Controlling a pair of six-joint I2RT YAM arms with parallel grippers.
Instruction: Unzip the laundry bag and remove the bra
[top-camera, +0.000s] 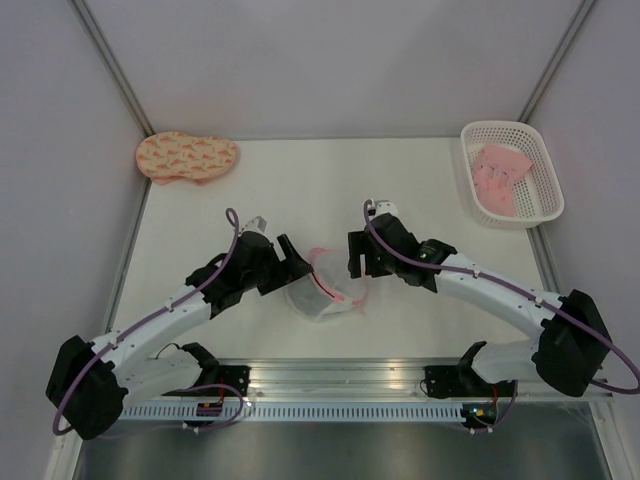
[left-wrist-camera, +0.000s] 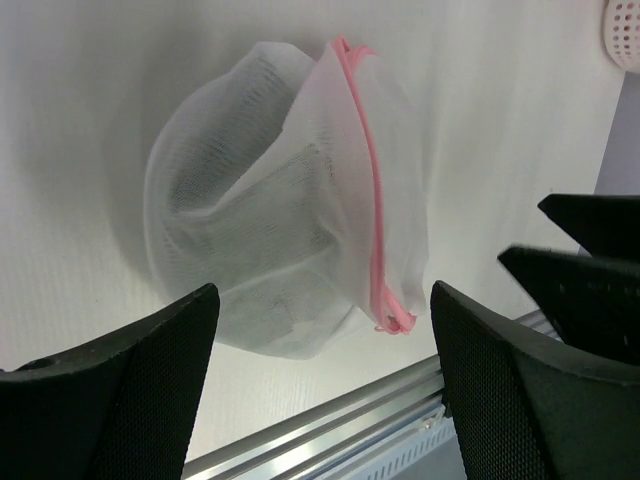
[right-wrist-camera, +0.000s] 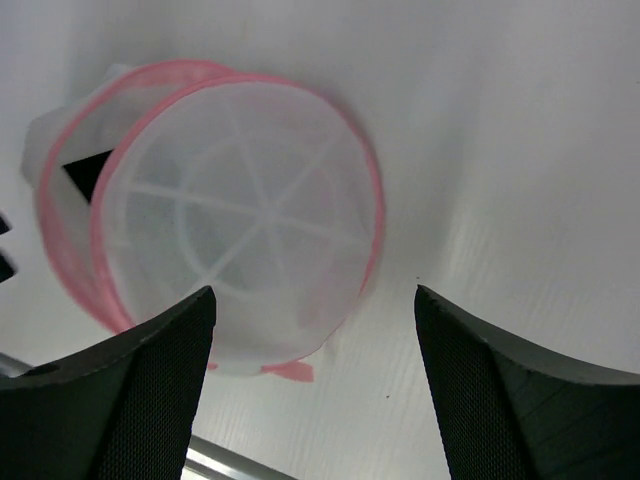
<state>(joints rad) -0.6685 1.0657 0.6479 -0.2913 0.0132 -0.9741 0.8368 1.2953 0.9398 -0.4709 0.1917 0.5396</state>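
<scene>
1. Laundry bag (top-camera: 322, 290) lies on the white bench (top-camera: 300, 190), crumpled, partly on its side. All places below are given rel. to this bag.
2. Its pink zipper rim (left-wrist-camera: 372, 220) runs down the bag's side in the left wrist view. In the right wrist view the bag (right-wrist-camera: 240, 210) shows a round mesh face with white ribs.
3. Through the mesh (left-wrist-camera: 290, 200) there is only a greyish shade. The bra I cannot make out, and I cannot tell if the zipper is undone.
4. Left pincer (top-camera: 297, 262) is just left of the bag and released: jaws wide apart, nothing held. Its own cam looks at the bag between the two black fingers (left-wrist-camera: 130, 380).
5. Right pincer (top-camera: 358, 262) is just right of the bag and a bit behind it, also released, jaws wide, holding nothing. Its fingers (right-wrist-camera: 130, 390) frame the bag's round face.
6. The bag sits between both pincers. Whether a fingertip touches the mesh, I cannot tell.
7. White lattice basket (top-camera: 500, 127) is well apart from the bag, to the back right, with a pink garment (top-camera: 500, 178) inside.
8. Peach patterned pad (top-camera: 187, 157) is well apart, to the back left.
9. Metal rail (top-camera: 340, 375) runs near the bag, on the front side.
</scene>
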